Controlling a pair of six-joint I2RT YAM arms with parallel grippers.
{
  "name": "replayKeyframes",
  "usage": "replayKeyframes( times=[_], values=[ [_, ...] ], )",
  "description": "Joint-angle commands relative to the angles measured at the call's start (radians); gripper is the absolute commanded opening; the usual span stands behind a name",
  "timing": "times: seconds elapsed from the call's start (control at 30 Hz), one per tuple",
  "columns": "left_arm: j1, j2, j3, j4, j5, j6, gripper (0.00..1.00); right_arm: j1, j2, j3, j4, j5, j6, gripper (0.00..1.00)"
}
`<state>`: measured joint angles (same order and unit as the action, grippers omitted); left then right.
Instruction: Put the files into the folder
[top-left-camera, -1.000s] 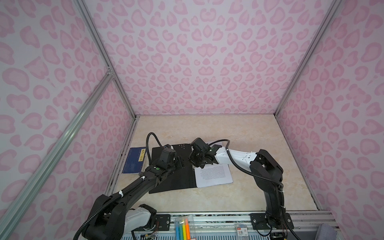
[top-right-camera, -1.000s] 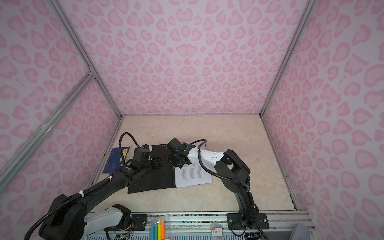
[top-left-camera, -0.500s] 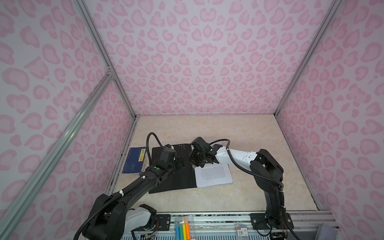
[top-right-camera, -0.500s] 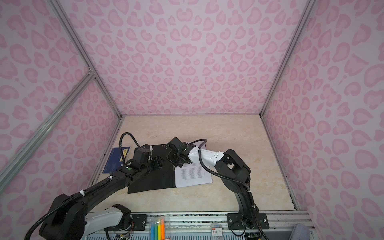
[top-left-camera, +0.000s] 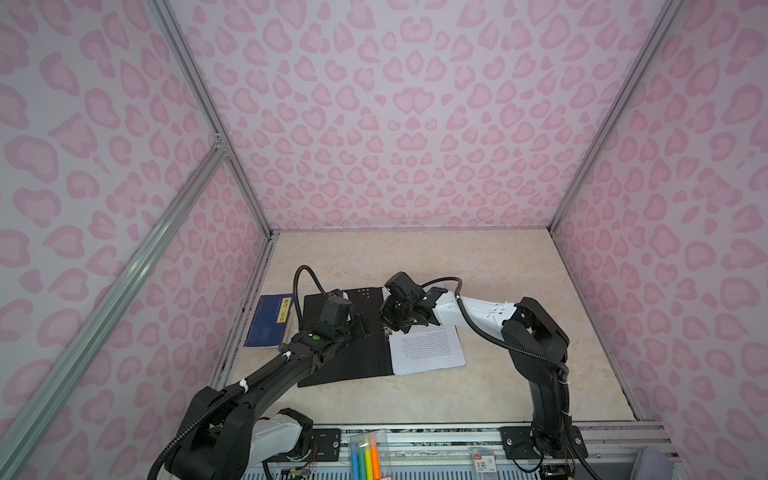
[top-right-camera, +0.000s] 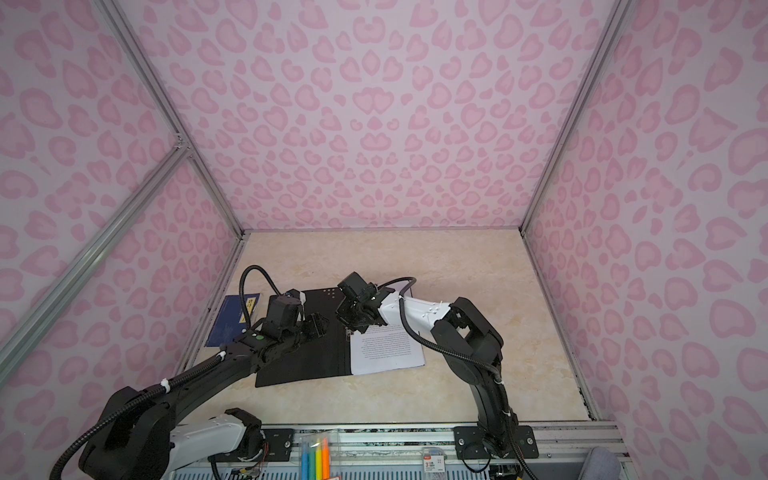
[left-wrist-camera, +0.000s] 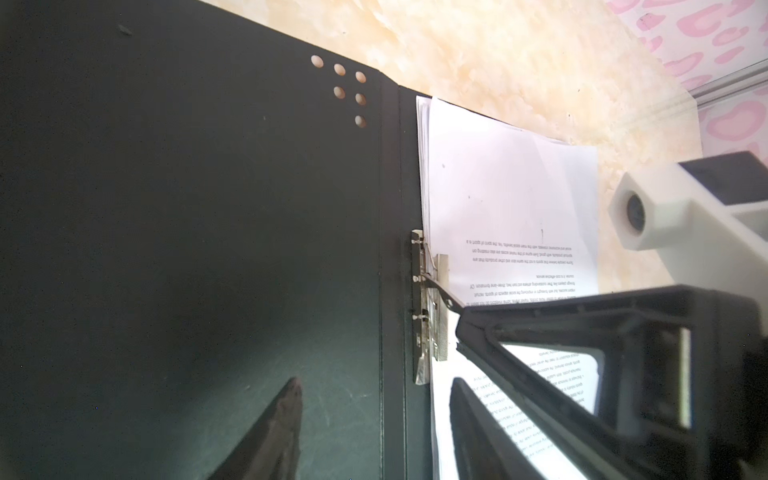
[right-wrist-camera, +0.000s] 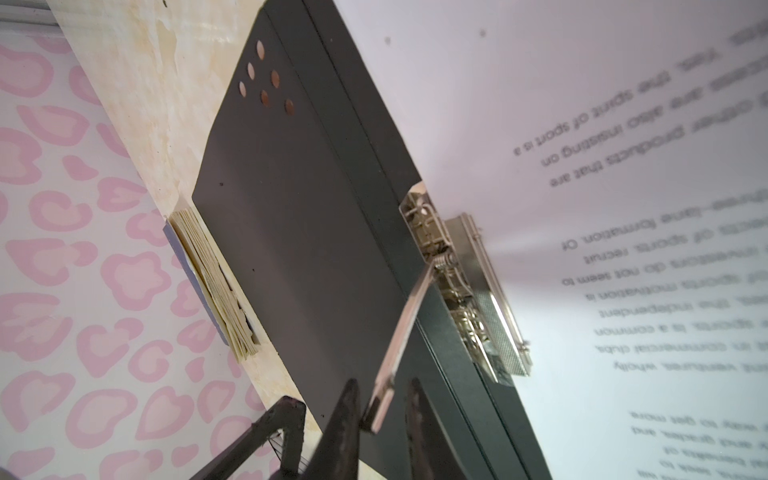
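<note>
Black inside up, one folder (top-left-camera: 345, 357) carries one stack of files (top-left-camera: 428, 349). Your right gripper (right-wrist-camera: 382, 386) pinches its lever (right-wrist-camera: 409, 316); your left gripper (left-wrist-camera: 374, 382) gapes half-wide, holding nothing

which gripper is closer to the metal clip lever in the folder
Right. The right gripper has its jaws on either side of the clip lever at its raised end; the left gripper is over the folder, across the spine from it.

Walls (top-left-camera: 415, 124) are covered in pink blotch print on pale lilac (back and both sides). Corners are framed by aluminium profiles (top-left-camera: 193, 83). Tabletop (top-left-camera: 415, 257) is finished in beige marble pattern, evenly lit.
</note>
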<state>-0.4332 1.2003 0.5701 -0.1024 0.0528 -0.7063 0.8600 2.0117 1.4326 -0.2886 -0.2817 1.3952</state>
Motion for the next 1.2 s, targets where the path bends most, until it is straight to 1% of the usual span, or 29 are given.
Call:
replayKeyframes(
  times=[0.0, 0.73, 0.97, 1.03, 1.1, 1.17],
  values=[
    [0.002, 0.006, -0.002, 0.029, 0.006, 0.005, 0.58, -0.001, -0.008, -0.012, 0.017, 0.0, 0.006, 0.21],
    [0.001, 0.01, -0.002, 0.034, 0.019, 0.008, 0.58, -0.013, -0.032, -0.052, 0.046, -0.007, 0.014, 0.16],
    [0.002, 0.019, -0.001, 0.041, 0.03, 0.012, 0.58, -0.012, -0.04, -0.072, 0.07, -0.01, 0.024, 0.09],
    [0.002, 0.026, 0.002, 0.05, 0.048, 0.024, 0.58, -0.01, -0.046, -0.087, 0.084, -0.013, 0.032, 0.06],
    [0.002, 0.043, 0.013, 0.056, 0.076, 0.038, 0.58, -0.007, -0.053, -0.104, 0.101, -0.015, 0.039, 0.0],
    [0.001, 0.074, 0.032, 0.056, 0.105, 0.044, 0.58, -0.004, -0.065, -0.127, 0.119, -0.013, 0.042, 0.0]
  ],
)
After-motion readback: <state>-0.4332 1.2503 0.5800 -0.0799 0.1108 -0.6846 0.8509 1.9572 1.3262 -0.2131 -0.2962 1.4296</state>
